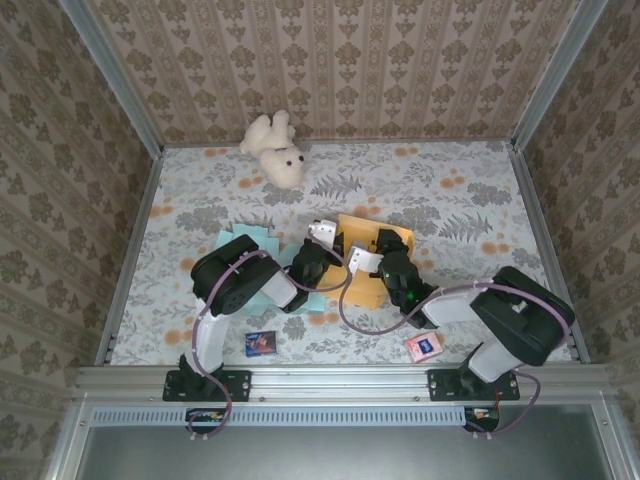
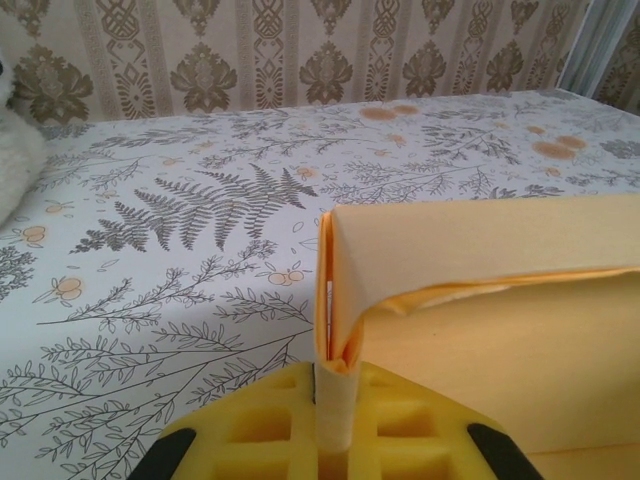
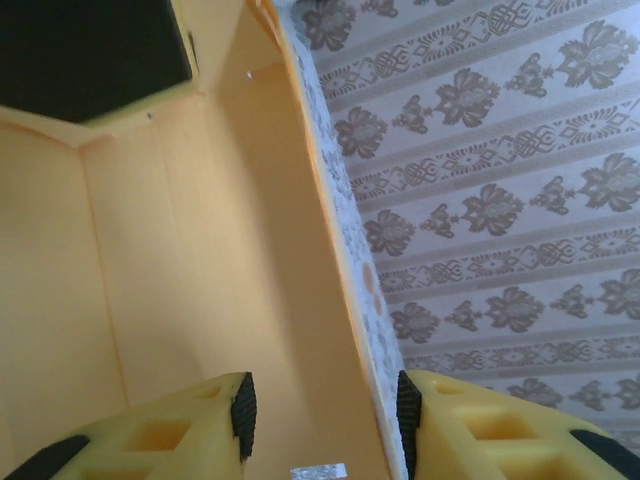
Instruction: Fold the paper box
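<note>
The orange paper box (image 1: pixel 362 288) lies partly folded in the middle of the table, between both grippers. My left gripper (image 1: pixel 326 262) is at its left side. In the left wrist view the yellow fingers (image 2: pixel 250 430) of the left gripper (image 2: pixel 335 378) are shut on a doubled-over corner of the paper box (image 2: pixel 500 330), whose wall stands upright to the right. My right gripper (image 1: pixel 384 262) is at the box's right side. In the right wrist view the right gripper (image 3: pixel 325 415) is open, its pads (image 3: pixel 243 415) straddling a side wall of the box (image 3: pixel 180 250) with gaps on both sides.
A white teddy bear (image 1: pixel 275 148) lies at the back of the table. A teal paper sheet (image 1: pixel 262 275) lies under the left arm. Two small cards, one dark (image 1: pixel 262 343) and one pink (image 1: pixel 424 346), rest near the front edge. Patterned walls close in the table.
</note>
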You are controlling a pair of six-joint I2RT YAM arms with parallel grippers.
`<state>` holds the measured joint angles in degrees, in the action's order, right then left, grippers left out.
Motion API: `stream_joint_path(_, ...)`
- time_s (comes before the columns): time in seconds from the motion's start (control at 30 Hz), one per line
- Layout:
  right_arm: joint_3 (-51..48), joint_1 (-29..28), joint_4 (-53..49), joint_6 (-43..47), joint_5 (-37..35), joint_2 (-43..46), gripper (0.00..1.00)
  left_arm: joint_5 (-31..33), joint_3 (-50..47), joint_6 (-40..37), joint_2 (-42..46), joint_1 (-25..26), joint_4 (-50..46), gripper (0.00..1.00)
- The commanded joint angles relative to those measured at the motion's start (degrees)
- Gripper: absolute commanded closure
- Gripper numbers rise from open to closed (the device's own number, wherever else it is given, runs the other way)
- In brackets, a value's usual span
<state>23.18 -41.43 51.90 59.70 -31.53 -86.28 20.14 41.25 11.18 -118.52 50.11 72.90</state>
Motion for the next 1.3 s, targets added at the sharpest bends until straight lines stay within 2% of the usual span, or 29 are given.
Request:
stream_joint_path(0.0,-0.05,-0.58,-9.38,-7.61,4.89,6.16,0.55,-2.07,-0.64,-3.42,-1.06,-0.09,1.54,1.0)
stream_joint_path(0.1,-0.77,-0.58,-14.14,-11.53,6.83,13.85,0.55,-2.45,-1.46,-5.61,0.1,-0.24,1.61,1.0)
stream_joint_path(0.27,2.45,-0.57,-32.34,-25.27,8.88,28.35,0.53,-7.4,-4.23,-8.5,3.53,-2.06,1.59,1.0)
stream_joint_path(0.33,3.85,-0.56,-38.62,-31.62,8.97,34.16,0.53,-12.89,-5.57,-8.26,4.84,-4.02,1.61,1.0)
stream_joint_path(0.43,6.82,-0.42,-45.71,-45.93,5.37,40.03,0.47,-24.97,-7.18,-6.92,6.18,-7.57,1.6,1.0)
stream_joint_path(0.53,11.1,0.14,-53.55,-59.63,5.21,40.49,0.46,-34.51,-8.15,-6.88,7.02,-9.41,1.55,1.0)
stream_joint_path(0.6,13.33,0.12,-56.88,-64.81,7.74,38.22,0.46,-36.95,-8.69,-7.78,7.5,-9.46,1.57,1.0)
stream_joint_path(0.7,16.14,0.12,-59.89,-70.57,9.4,33.32,0.46,-38.56,-8.61,-8.18,7.56,-9.47,1.45,1.0)
stream_joint_path(0.87,16.75,0.19,-58.81,-73.78,10.84,27.1,0.44,-38.98,-7.13,-8.42,6.16,-8.56,1.45,1.0)
stream_joint_path(1.1,13.44,0.56,-54.9,-76.21,10.88,22.56,0.43,-30.15,-5.88,-12.83,4.24,-4.64,1.53,1.0)
stream_joint_path(1.27,10.82,0.65,-54.21,-79.95,10.86,23.89,0.43,-28.03,-5.1,-12.14,3.8,-3.38,1.44,1.0)
